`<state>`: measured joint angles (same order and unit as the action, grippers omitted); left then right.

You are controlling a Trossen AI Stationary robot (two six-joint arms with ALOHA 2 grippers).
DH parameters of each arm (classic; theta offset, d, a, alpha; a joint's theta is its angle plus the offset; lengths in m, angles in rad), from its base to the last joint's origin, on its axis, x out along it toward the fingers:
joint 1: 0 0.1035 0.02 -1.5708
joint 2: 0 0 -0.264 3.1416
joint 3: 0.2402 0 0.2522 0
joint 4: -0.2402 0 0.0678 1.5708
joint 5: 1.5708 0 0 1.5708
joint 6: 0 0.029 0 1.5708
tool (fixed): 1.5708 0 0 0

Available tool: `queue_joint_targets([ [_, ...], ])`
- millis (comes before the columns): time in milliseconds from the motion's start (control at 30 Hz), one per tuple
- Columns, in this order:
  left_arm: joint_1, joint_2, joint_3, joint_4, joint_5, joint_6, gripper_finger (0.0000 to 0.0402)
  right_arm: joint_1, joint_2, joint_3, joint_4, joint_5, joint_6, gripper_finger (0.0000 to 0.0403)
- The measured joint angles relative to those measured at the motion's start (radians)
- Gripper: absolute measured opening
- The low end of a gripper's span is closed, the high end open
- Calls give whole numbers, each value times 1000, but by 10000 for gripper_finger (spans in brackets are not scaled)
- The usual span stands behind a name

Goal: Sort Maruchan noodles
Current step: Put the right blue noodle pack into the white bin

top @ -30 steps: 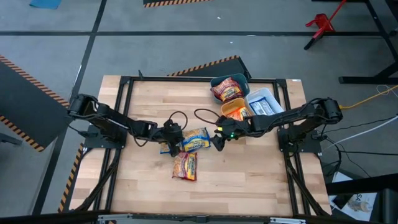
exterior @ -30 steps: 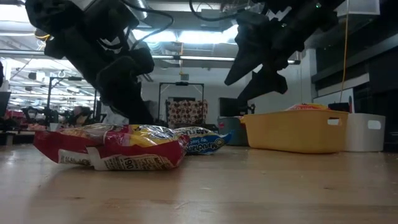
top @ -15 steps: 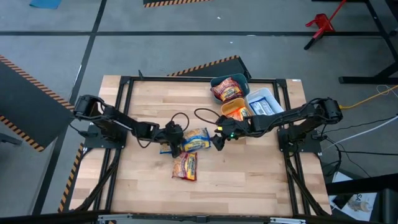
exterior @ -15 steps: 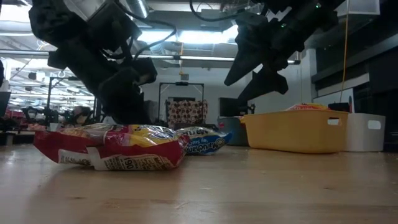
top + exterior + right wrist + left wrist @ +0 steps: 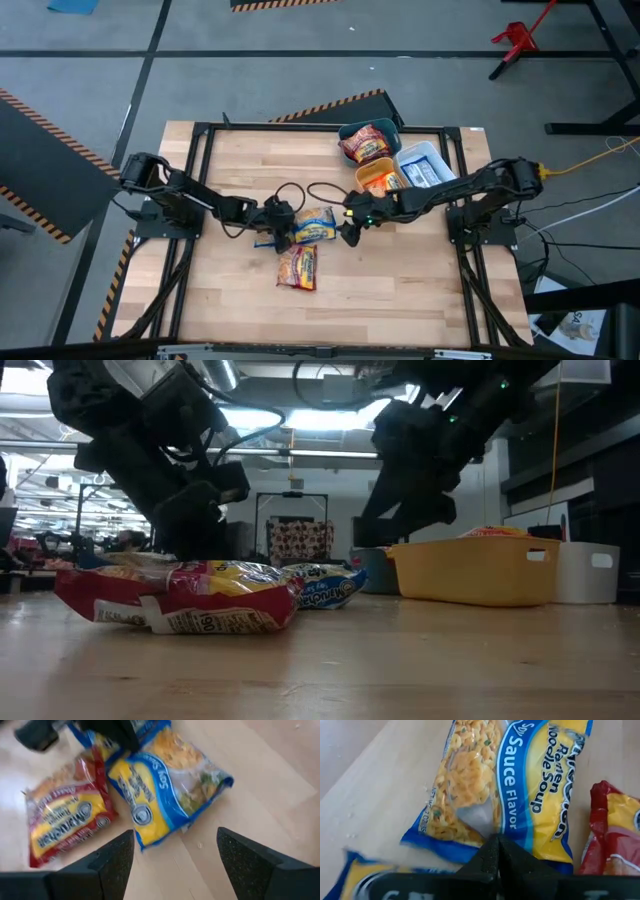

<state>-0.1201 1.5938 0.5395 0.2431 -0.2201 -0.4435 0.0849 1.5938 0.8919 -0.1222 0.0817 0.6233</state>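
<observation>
Packets mid-sort: both grippers converge on the blue-and-yellow noodles at the counter's centre.

Nearest the counter's (image 5: 230, 300) front edge lies a dark red packet (image 5: 297, 266); just behind it, touching, the blue-and-yellow packet (image 5: 314, 226), with a 2nd blue-and-yellow one (image 5: 365, 877) partly under the left gripper; farther back, the yellow bin (image 5: 380, 178), the white bin (image 5: 425, 165) and the teal bin (image 5: 368, 141) hold sorted packets. Left gripper (image 5: 281, 229) sits low at the packet's left edge, jaws closed together, whether pinching plastic I cannot tell; right gripper (image 5: 347, 228) hovers at its right side, jaws spread wide, empty, arm stretched low. Best to descend squarely over 1 packet's edge, pinch only its crinkly margin, and lift clear of the red neighbour.
</observation>
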Motion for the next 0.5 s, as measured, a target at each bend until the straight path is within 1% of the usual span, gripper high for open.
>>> queue_joint_targets([
  [133, -1, 23, -1, 3, 2, 0, 0, 0, 37, 0, -2, -12, -49, 269],
  [200, -1, 32, -1, 9, 11, 0, 0, -2, 45, 0, -7, -17, -103, 269],
  [300, -1, 50, -1, 34, 19, -1, 0, -10, 45, 0, -3, -55, -185, 269],
  [433, -1, 66, -1, 53, 18, 1, 0, -33, 46, 31, -32, -120, -192, 269],
  [500, -1, 70, 0, 54, 20, 5, 0, -43, 46, 50, -56, -107, -228, 269],
])
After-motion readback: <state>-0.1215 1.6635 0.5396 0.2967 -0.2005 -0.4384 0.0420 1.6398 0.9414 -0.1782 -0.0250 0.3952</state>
